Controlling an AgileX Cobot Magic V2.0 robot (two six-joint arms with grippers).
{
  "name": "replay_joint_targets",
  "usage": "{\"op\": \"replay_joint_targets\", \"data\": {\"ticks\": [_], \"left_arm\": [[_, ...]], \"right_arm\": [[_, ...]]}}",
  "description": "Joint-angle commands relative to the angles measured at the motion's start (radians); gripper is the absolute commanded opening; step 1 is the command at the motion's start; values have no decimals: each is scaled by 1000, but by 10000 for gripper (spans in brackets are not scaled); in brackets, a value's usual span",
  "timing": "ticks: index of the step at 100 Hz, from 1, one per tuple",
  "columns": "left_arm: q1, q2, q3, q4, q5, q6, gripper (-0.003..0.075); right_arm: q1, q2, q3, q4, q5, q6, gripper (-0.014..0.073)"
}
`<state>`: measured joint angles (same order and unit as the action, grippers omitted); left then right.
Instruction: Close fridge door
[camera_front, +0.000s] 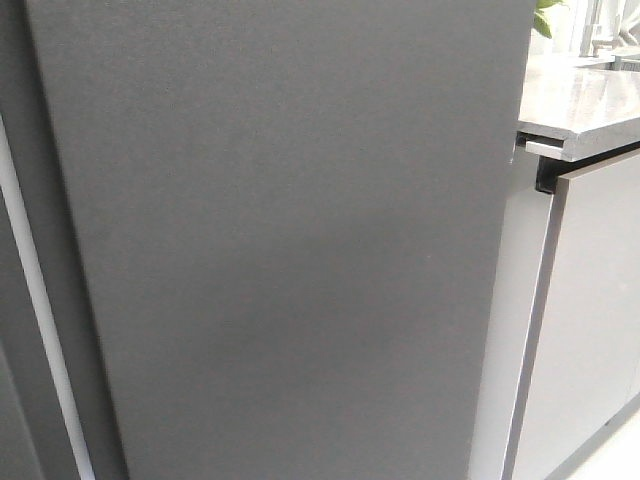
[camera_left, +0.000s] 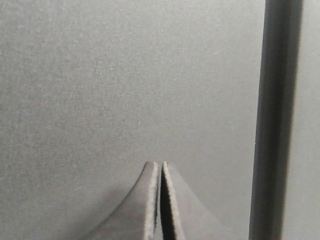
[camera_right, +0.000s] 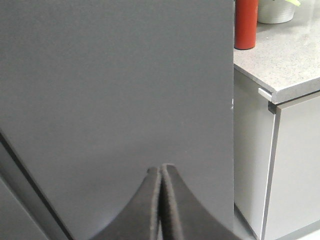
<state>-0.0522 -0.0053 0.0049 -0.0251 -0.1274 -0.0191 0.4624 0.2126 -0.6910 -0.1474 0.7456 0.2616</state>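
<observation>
The fridge door (camera_front: 290, 240), a matte dark charcoal-grey panel, fills most of the front view. It also fills the left wrist view (camera_left: 125, 85) and most of the right wrist view (camera_right: 115, 85). My left gripper (camera_left: 160, 164) is shut and empty, its tips very close to or against the door face, beside a dark vertical seam (camera_left: 275, 120). My right gripper (camera_right: 160, 167) is shut and empty, its tips close to the door face near the door's edge by the cabinet. Neither gripper shows in the front view.
A light-grey cabinet front (camera_front: 590, 320) with a pale stone-look worktop (camera_front: 575, 100) stands right of the door. A red bottle (camera_right: 246, 22) and a white pot (camera_right: 275, 11) stand on the worktop (camera_right: 280, 55). A narrow dark panel with a pale strip (camera_front: 35, 300) is at left.
</observation>
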Motion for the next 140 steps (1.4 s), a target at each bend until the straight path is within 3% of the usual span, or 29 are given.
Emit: {"op": "replay_joint_targets", "data": {"ticks": [1,16,39,63,96,140], "left_arm": [[6,-10,35,-5,-73,-4,-20],[6,-10,35,-5,-73,-4,-20],[6,-10,35,-5,-73,-4,-20],[6,-10,35,-5,-73,-4,-20],[6,-10,35,-5,-73,-4,-20],[6,-10,35,-5,-73,-4,-20]], "right_arm": [[-5,14,-24,-19,-87,2,-45],[-56,-6,31,-28,-158,2,-44],[-326,-78,279,-11,-453,2,-44],[-549,-167,513,-2,-638,2,-44],[-573,-230,728,-4,-786,2,-45],[-573,-234,726,-4,-759,2,-45]]}}
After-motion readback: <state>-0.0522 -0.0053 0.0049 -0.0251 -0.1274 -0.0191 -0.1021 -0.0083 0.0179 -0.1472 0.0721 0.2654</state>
